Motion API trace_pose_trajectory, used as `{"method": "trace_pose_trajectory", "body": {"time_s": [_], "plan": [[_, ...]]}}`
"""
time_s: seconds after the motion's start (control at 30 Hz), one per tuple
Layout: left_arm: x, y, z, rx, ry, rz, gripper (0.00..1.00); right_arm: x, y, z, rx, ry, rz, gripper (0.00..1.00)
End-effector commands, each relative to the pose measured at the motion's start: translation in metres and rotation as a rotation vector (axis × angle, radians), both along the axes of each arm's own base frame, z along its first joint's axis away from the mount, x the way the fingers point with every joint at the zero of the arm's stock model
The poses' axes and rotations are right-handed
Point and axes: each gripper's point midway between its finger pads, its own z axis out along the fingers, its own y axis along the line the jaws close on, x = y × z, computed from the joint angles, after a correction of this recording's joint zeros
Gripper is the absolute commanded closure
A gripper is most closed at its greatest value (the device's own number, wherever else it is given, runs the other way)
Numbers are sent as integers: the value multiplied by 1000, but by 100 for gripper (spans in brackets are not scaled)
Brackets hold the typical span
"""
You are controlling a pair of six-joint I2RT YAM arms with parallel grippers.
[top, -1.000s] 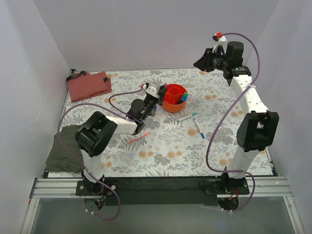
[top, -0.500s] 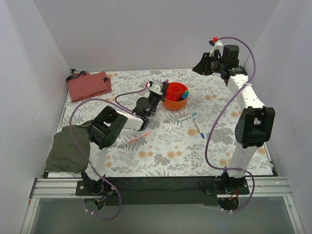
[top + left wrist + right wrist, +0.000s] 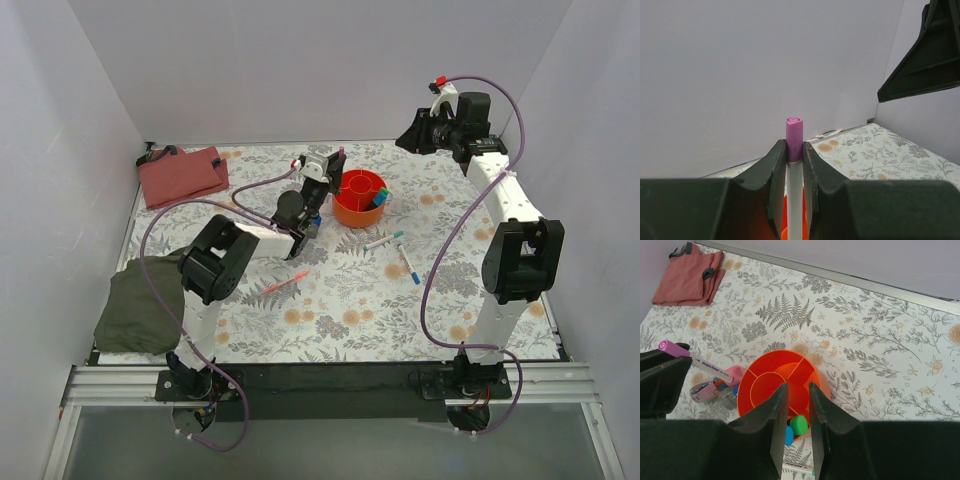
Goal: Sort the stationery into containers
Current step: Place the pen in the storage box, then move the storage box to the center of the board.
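Purple-capped felt-tip [image 3: 794, 155] is pinched tight in the left gripper [image 3: 794, 148], right at the orange cup's [image 3: 352, 214] 10 o'clock. Teal-capped felt-tip [image 3: 385, 241] and blue-capped felt-tip [image 3: 408, 265] lie on the table at its 5 o'clock, red pen [image 3: 286, 283] at 7. Right gripper [image 3: 796, 400] hangs above the cup, jaws slightly apart, holding nothing.

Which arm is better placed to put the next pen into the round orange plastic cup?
Left. The left fingers are shut on a thin white felt-tip with a purple cap, close beside the round orange plastic cup. The right fingers hold nothing and hang high above the cup.
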Motion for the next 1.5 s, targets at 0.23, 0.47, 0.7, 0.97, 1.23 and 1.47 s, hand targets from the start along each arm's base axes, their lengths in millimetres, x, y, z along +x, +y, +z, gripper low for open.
{"method": "trace_pose_trajectory", "body": {"time_s": [0.23,0.47,0.7,0.97,1.23,1.47], "plan": [[8,-4,1,-58,-18,-2,100,10,-4,11,-21,-57,-2,69],[11,-1,-13,-37,30,20,86,9,-5,8,-26,-53,-1,68],[8,4,-21,-10,68,31,63,10,-5,6,-30,-52,-3,69],[20,25,15,6,30,127,65,7,-10,10,-67,-75,-5,68],[108,71,-40,119,608,51,100,-50,-21,-26,-167,4,40,78],[97,59,-84,199,823,-173,100,-52,-30,-13,-206,-50,2,78]]}}
